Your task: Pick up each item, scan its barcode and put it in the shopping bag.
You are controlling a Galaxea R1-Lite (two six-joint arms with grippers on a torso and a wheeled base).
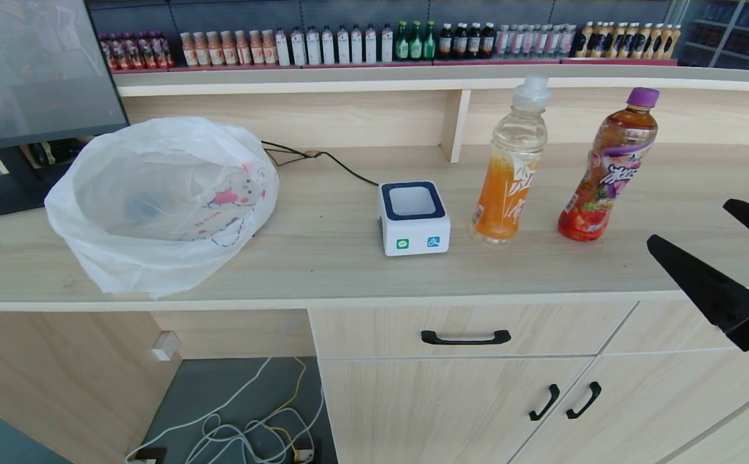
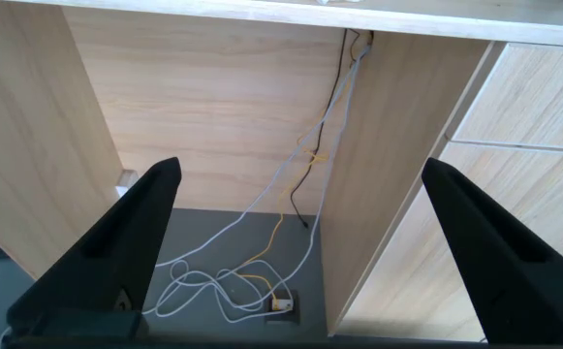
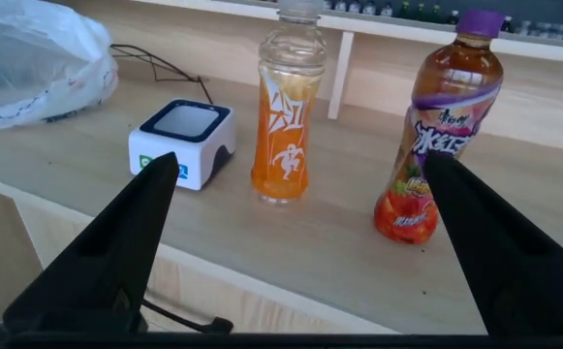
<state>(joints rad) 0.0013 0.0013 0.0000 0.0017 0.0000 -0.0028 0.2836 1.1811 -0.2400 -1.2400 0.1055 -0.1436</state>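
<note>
Two drink bottles stand upright on the wooden counter: an orange-labelled one with a clear cap and a red-labelled one with a purple cap. A small white scanner box sits left of them. The white shopping bag lies open at the counter's left. My right gripper is open, hanging by the counter's front edge, right of the purple-capped bottle. My left gripper is open below the counter, facing the knee recess.
A dark monitor stands at the back left. A black cable runs behind the scanner. A raised shelf borders the counter's far side. Drawers and doors lie under the counter; loose cables cover the recess floor.
</note>
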